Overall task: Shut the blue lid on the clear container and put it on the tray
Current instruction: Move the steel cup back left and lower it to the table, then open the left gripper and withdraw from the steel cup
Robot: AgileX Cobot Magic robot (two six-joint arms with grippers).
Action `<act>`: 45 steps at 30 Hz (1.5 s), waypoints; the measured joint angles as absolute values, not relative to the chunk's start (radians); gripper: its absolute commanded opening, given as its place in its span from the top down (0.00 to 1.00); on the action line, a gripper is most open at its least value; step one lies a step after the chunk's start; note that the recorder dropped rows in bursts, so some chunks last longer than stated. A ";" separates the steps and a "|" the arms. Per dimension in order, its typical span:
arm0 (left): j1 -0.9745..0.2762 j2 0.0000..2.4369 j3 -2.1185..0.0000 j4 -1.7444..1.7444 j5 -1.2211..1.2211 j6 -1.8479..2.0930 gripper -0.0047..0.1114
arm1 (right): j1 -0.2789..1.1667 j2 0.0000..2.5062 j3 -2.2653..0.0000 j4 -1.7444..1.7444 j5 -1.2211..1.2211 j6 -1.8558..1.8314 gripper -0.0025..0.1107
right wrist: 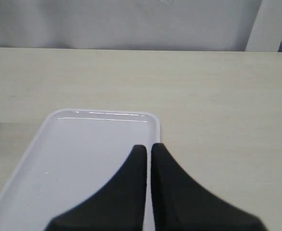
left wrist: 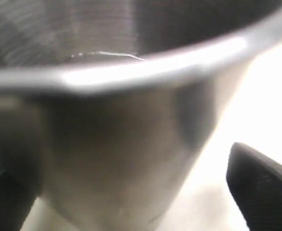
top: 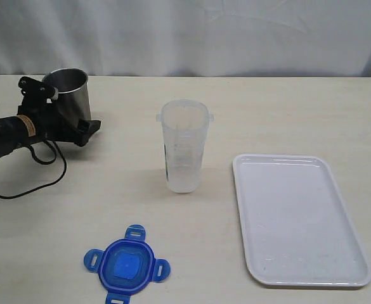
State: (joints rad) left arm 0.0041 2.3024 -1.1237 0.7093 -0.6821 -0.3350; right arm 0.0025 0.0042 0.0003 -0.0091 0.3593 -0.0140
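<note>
**benchrat:** ok so where's everything sitting right now? Quick rundown pls.

**two_arm_tom:** The clear container (top: 184, 154) stands upright near the middle of the worktop (top: 286, 114), open at the top, nothing on it. The blue lid (top: 127, 265) lies flat near the front edge, well apart from the container, to the left of it in the exterior view, with its flaps splayed out. The tray (top: 299, 218) is on the right side, flat, and I can't see anything resting on it.

**benchrat:** and the arms?

**two_arm_tom:** The left end effector (top: 68, 111) is over at the far left, wrapped around a steel cup (top: 68, 92). Its jaws stand wide, one on each side of the cup. In the left wrist view the cup (left wrist: 131, 144) fills almost the whole picture, blurry and super close, and you can see a dark fingertip (left wrist: 259, 183) out to one side with a sliver of light between it and the cup wall. So spread apart, not squeezing it, as far as I can tell.

**benchrat:** right one?

**two_arm_tom:** Doesn't show in the exterior view. Its own wrist camera shows the right end effector (right wrist: 148, 150) with both fingers pressed together, closed on nothing, hanging in front of the near end of the tray (right wrist: 59, 144). A bit of the container is just visible at the edge of that view too.
</note>
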 measured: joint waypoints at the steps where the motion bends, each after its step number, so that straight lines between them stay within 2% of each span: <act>1: 0.007 2.302 -1.124 0.715 -0.682 -0.344 0.06 | 0.002 0.004 0.000 -0.009 0.359 -0.014 0.94; 8: 0.045 2.287 -1.073 0.719 -0.689 -0.364 0.06 | 0.002 0.004 0.000 -0.009 0.359 -0.014 0.94; 24: 0.150 2.251 -0.847 0.724 -0.933 -0.364 0.06 | 0.002 0.004 0.000 -0.009 0.359 -0.014 0.94; 32: 0.163 2.103 -0.727 0.790 -0.977 -0.370 0.06 | 0.002 0.004 0.000 -0.009 0.359 -0.014 0.94; 45: 0.163 1.795 -0.556 0.836 -1.179 -0.456 0.06 | 0.002 0.004 0.000 -0.009 0.359 -0.014 0.94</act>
State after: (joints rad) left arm 0.1626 1.7945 -0.5557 0.8356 -1.1787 -0.4565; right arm 0.0025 0.0042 0.0003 -0.0091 0.3593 -0.0140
